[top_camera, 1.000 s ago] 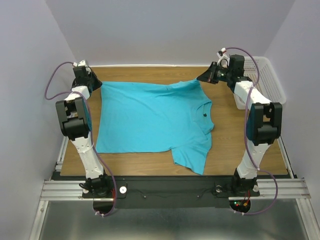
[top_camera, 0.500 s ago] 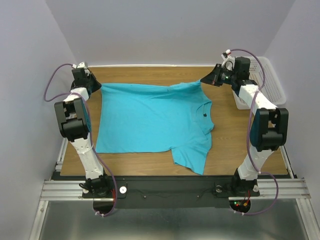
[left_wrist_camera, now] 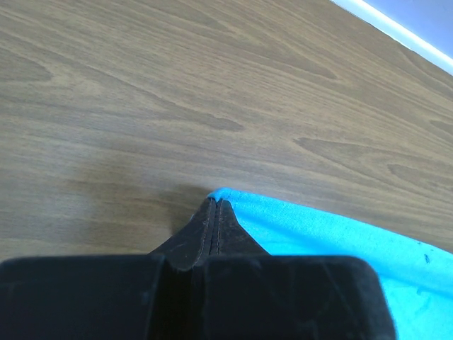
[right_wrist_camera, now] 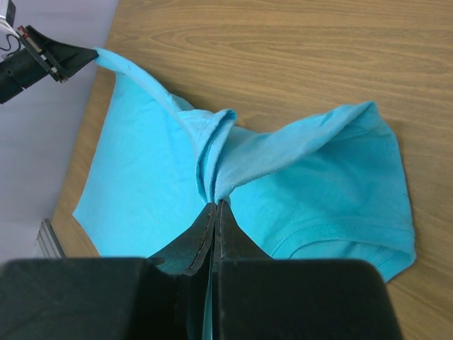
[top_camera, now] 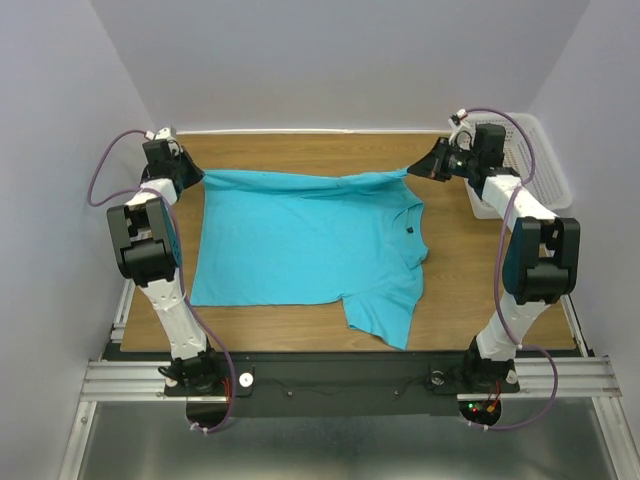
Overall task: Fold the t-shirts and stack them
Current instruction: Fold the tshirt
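The turquoise t-shirt (top_camera: 300, 240) lies spread on the wooden table (top_camera: 450, 290), collar and small dark chest mark to the right. My left gripper (top_camera: 196, 176) is shut on its far-left corner; the left wrist view shows the pinched cloth edge (left_wrist_camera: 297, 219) at my left gripper's tips (left_wrist_camera: 216, 202). My right gripper (top_camera: 418, 168) is shut on the far-right sleeve and lifts it off the table, so the far edge is stretched taut between both. In the right wrist view the bunched cloth (right_wrist_camera: 212, 152) rises from my right gripper (right_wrist_camera: 216, 205).
A white plastic mesh basket (top_camera: 535, 160) stands at the far right, close behind the right arm. Grey walls enclose the table on the left, back and right. The near sleeve (top_camera: 385, 315) hangs toward the front edge.
My right gripper has moved to the right with the sleeve, and the left gripper a little toward the front, stretching the shirt's far edge straighter.
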Robot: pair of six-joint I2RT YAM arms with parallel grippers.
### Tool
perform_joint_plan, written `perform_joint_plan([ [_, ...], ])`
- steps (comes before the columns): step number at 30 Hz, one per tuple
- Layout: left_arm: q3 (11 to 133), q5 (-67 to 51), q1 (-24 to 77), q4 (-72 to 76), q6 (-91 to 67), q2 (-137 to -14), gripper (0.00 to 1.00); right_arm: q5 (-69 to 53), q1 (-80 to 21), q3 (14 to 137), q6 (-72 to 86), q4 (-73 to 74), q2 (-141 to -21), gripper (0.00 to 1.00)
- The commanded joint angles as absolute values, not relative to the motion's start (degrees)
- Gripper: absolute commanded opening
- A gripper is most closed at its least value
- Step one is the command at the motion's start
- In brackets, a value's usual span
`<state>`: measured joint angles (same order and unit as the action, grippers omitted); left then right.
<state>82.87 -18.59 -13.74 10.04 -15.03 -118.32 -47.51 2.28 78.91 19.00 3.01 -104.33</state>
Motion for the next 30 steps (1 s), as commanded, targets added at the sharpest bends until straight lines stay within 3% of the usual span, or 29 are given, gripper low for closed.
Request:
perform_joint_plan([
  [1,82.00,-19.34,-14.50,12.04,-13.80,-114.00,0.00,-49.13,2.72,77.87,17.67,1.58,-101.07,0.00],
  [30,75.94,-19.42,-14.41,13.80,-12.48,-110.74,0.00,-47.46,2.72,75.50,16.00,2.55,-102.83,0.01],
])
